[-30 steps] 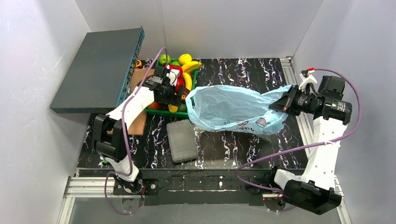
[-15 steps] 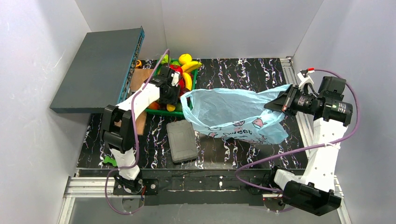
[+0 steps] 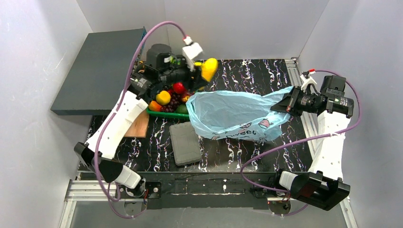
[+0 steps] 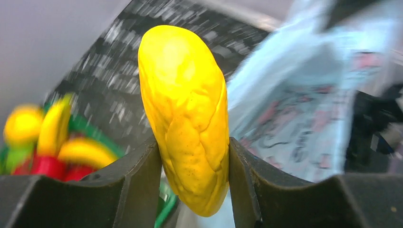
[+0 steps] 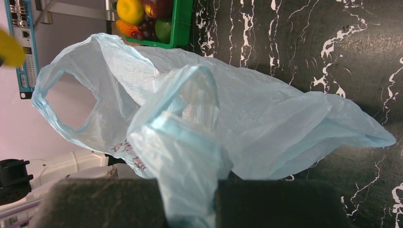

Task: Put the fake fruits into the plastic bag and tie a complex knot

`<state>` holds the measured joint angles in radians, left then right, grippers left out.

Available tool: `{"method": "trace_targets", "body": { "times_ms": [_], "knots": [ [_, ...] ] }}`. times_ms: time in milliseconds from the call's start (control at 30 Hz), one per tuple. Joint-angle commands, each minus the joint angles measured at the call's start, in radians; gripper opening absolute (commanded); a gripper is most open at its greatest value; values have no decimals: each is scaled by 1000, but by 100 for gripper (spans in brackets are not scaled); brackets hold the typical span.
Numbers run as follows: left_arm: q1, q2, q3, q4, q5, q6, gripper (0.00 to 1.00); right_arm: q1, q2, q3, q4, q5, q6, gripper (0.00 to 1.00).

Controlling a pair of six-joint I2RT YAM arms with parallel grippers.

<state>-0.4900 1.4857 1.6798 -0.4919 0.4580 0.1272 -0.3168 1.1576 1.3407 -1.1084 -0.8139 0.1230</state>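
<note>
The yellow fruit (image 3: 209, 69) is long, glossy and bright, and it hangs above the table at 12 o'clock from the bag's (image 3: 233, 111) mouth. The left gripper (image 3: 204, 73) is clamped on it. The bag is thin, crinkled pale blue plastic lying across the table, with its mouth facing 9 o'clock and its far end lifted at 3 o'clock by the right gripper (image 3: 286, 104). The top view shows the pink-and-dark print along the bag's 6 o'clock side. It also shows the green tray (image 3: 164, 114) just beside the mouth at 10 o'clock, holding a red apple (image 3: 178, 87), grapes (image 3: 174, 100) and an orange (image 3: 163, 97). The left wrist view adds the fruit's (image 4: 187, 118) creased, dimpled skin and the two dark fingers (image 4: 138, 185) pressed against its sides; the bag (image 4: 304, 95) behind it is blurred. The right wrist view shows what the top view hides. A bunched strip of bag (image 5: 266, 118) handle is pinched between the right gripper's (image 5: 190, 199) pads, and the other handle loop (image 5: 47, 102) gapes open at 9 o'clock.
</note>
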Motion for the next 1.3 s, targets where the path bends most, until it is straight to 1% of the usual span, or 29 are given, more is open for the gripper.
{"method": "trace_targets", "body": {
  "times_ms": [0, 67, 133, 300, 333, 367, 400, 467, 533, 567, 633, 667, 700, 733, 767, 800, 833, 867, 900, 933, 967, 1000, 1033, 1067, 1167, 1200, 1267],
  "knots": [
    [-200, 44, 79, -41, 262, 268, 21, -1, -10, -17, 21, 2, -18, 1],
    [-272, 88, 88, -114, 248, 377, 21, -1, -9, -22, 25, 3, -11, 1],
    [-311, 145, 64, -144, 207, 453, 21, -1, -9, -26, 28, 6, -5, 1],
    [-314, 273, 77, -190, 176, 503, 25, -1, -11, -46, 25, -2, 22, 1],
    [-315, 286, 76, -190, 169, 511, 28, -1, -12, -55, 30, 1, 22, 1],
    [-318, 302, 78, -192, 157, 517, 34, -1, -12, -62, 37, 7, 23, 1],
    [-322, 319, 88, -206, 135, 526, 41, -1, -11, -72, 46, 15, 25, 1],
    [-323, 346, 125, -241, 112, 510, 60, -1, -4, -85, 57, 35, 29, 1],
    [-323, 351, 179, -267, 108, 454, 76, -1, 3, -101, 65, 58, 30, 1],
    [-324, 344, 207, -273, 113, 416, 82, -2, 5, -109, 72, 71, 31, 1],
    [-314, 309, 267, -265, 162, 310, 97, -1, 6, -128, 91, 96, 30, 1],
    [-299, 283, 285, -225, 205, 242, 98, -1, 5, -137, 101, 109, 29, 1],
    [-274, 240, 277, -168, 272, 123, 98, -2, 7, -147, 114, 117, 29, 1],
    [-236, 204, 252, -88, 323, 38, 98, -2, 9, -151, 119, 120, 28, 1],
    [-168, 160, 199, 31, 377, -92, 98, -2, 13, -153, 121, 128, 23, 1],
    [-29, 106, 106, 215, 362, -296, 98, -3, 17, -156, 117, 137, 15, 1],
    [53, 86, 76, 222, 276, -298, 98, -6, 17, -158, 117, 138, 12, 1],
    [111, 68, 27, 138, 30, -178, 98, -8, 16, -155, 125, 131, 13, 1],
    [128, 69, -23, 103, -115, -136, 98, -10, 16, -150, 131, 130, 16, 1],
    [134, 84, -65, 76, -220, -110, 98, -10, 21, -139, 131, 128, 18, 1],
    [135, 101, -123, 76, -280, -151, 98, -10, 29, -126, 127, 129, 18, 1],
    [134, 138, -159, 69, -358, -278, 98, -10, 27, -121, 127, 133, 18, 1],
    [131, 184, -174, 56, -401, -374, 98, -10, 27, -126, 130, 136, 18, 1],
    [126, 201, -187, 61, -404, -399, 98, -10, 31, -125, 130, 137, 19, 1],
    [91, 272, -223, 106, -443, -416, 95, -11, 39, -111, 117, 140, 5, 1],
    [88, 289, -224, 108, -481, -419, 95, -11, 38, -110, 116, 142, 4, 1],
    [87, 324, -211, 108, -479, -429, 93, -11, 37, -110, 120, 141, 2, 1]
  ]
}}
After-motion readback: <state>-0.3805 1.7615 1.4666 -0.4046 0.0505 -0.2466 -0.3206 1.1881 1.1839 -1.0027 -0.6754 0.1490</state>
